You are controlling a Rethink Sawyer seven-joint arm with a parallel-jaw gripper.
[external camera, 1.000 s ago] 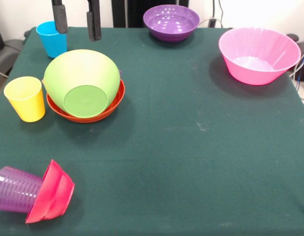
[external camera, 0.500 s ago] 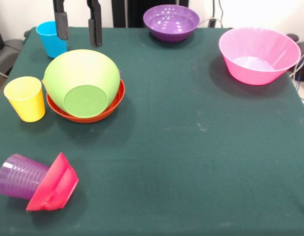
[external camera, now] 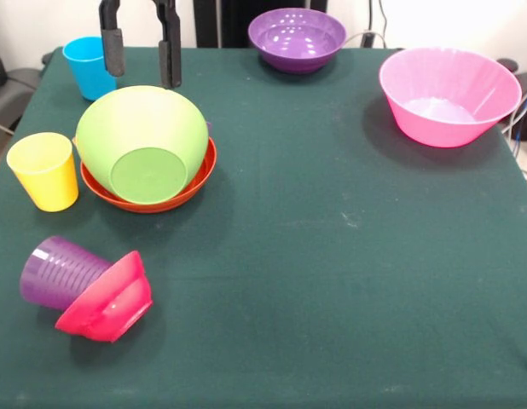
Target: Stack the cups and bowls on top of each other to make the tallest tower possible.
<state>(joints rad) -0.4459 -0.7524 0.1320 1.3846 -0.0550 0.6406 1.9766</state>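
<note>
Far left, yellow cup (external camera: 44, 170) upright on the green tablecloth (external camera: 332, 281), mouth up, just beside the orange bowl's rim. Below it near the front edge, purple cup (external camera: 55, 271) lies tipped on its side, its mouth end tucked against or into the small red bowl (external camera: 107, 299) — can't tell which — the bowl tilted too, underside facing right and front. Blue cup (external camera: 89, 67) upright at the back left corner. Gripper (external camera: 141, 55) hangs just right of the blue cup, above the back rim of the lime green bowl; two black fingers (external camera: 114, 51) spread apart with a clear gap, nothing between them, not touching the bowl. Lime green bowl (external camera: 142, 141) sits upside down and tilted toward the camera, flat base showing, resting in the wide orange bowl (external camera: 195, 181) — the only stack standing, two visible pieces; a thin purple edge shows at its right side, unclear what. Middle of the cloth bare except pale scuffs. Purple bowl (external camera: 297, 38) upright at the back edge, centre. Big pink bowl (external camera: 448, 95) upright at the back right, well apart from everything else.
</note>
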